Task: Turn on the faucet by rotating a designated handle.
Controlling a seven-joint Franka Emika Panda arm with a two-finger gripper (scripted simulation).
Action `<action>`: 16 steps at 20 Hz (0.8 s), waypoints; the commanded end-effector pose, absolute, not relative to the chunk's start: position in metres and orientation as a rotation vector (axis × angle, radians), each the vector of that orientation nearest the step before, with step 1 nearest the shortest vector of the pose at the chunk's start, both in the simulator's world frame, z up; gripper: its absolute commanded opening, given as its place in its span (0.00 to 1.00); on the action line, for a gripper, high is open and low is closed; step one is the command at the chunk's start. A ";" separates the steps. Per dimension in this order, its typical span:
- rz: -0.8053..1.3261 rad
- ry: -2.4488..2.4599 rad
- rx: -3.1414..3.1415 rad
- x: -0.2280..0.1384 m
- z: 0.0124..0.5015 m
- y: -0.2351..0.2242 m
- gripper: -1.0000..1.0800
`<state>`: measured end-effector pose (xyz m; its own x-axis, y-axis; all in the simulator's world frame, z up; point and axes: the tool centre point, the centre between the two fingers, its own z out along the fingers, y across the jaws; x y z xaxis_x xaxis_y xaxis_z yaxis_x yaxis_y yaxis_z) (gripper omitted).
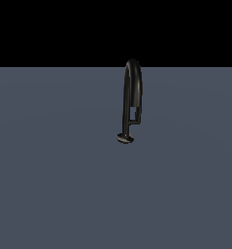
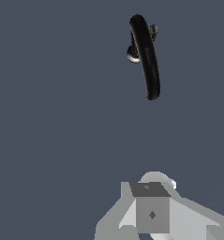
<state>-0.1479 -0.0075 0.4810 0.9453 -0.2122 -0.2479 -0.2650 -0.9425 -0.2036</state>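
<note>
Exterior view: faucet [image 1: 132, 92] stands alone, open grey floor [image 1: 49, 185] all around.

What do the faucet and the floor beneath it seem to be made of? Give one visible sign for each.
The faucet: glossy black, like polished metal or plastic; pale highlights run along its arched pipe.
The floor: flat matte grey-blue, with no shine or texture; its material is unclear.

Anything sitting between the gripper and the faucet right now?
Nothing. In the wrist view, only bare grey floor stretches between the gripper and the faucet. The gripper is out of the exterior view.
</note>
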 end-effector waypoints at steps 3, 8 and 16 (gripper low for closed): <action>0.409 0.434 -2.788 -0.122 0.472 -0.012 0.00; 0.498 0.515 -2.698 -0.093 0.459 -0.018 0.00; 0.633 0.640 -2.539 -0.050 0.433 -0.029 0.00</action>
